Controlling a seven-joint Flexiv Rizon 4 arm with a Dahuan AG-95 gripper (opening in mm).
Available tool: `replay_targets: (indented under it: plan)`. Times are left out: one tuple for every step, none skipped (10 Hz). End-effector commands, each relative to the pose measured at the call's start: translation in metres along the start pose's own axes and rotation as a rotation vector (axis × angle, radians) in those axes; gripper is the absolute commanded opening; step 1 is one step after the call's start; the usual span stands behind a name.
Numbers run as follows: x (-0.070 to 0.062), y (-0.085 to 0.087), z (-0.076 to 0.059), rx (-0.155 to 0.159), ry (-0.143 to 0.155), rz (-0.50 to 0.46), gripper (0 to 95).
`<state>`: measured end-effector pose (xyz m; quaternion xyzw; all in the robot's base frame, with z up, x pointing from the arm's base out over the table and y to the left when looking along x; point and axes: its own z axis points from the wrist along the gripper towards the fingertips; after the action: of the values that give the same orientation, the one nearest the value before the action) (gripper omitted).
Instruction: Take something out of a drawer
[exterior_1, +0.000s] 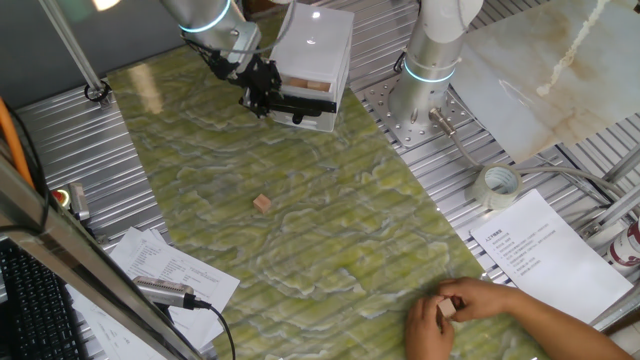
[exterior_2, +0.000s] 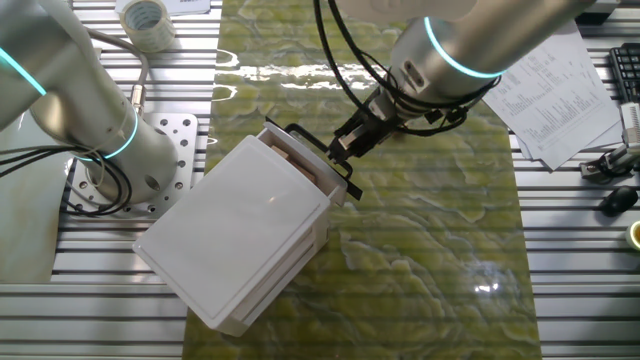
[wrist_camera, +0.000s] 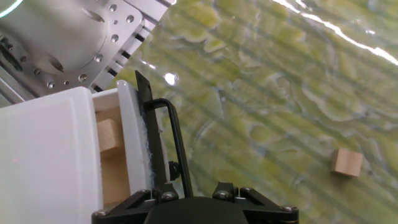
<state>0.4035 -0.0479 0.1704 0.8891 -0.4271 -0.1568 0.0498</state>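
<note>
The white box stands at the back of the green mat, and its drawer is pulled out a little way. Light wooden blocks lie inside the drawer, and they also show in the other fixed view. My gripper is at the drawer front, partly open around the black bar handle, which runs between the jaws. In the hand view the gripper shows only at the bottom edge, and its fingertips are hidden. One more block lies loose on the mat, well away from the box.
A person's hand rests at the mat's near right edge, holding a small block. A second arm's base stands beside the box. A tape roll and papers lie to the right.
</note>
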Motion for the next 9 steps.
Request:
replay_targets:
  plan:
    - [-0.001,0.001,-0.004,0.002,-0.001,-0.013,38.0]
    - [-0.003,0.002,-0.013,0.000,0.001,-0.024,38.0]
    - [-0.005,0.004,-0.024,-0.003,0.003,-0.027,38.0]
    - [-0.008,0.007,-0.035,-0.002,0.002,-0.019,38.0]
    - [-0.009,0.009,-0.039,0.000,0.001,-0.018,38.0]
    - [-0.007,0.017,-0.041,-0.007,0.008,-0.040,38.0]
    - [-0.004,0.022,-0.039,-0.026,0.032,-0.068,38.0]
    - [0.000,0.030,-0.037,-0.040,0.050,-0.081,38.0]
    - [0.003,0.037,-0.035,-0.042,0.060,-0.089,38.0]
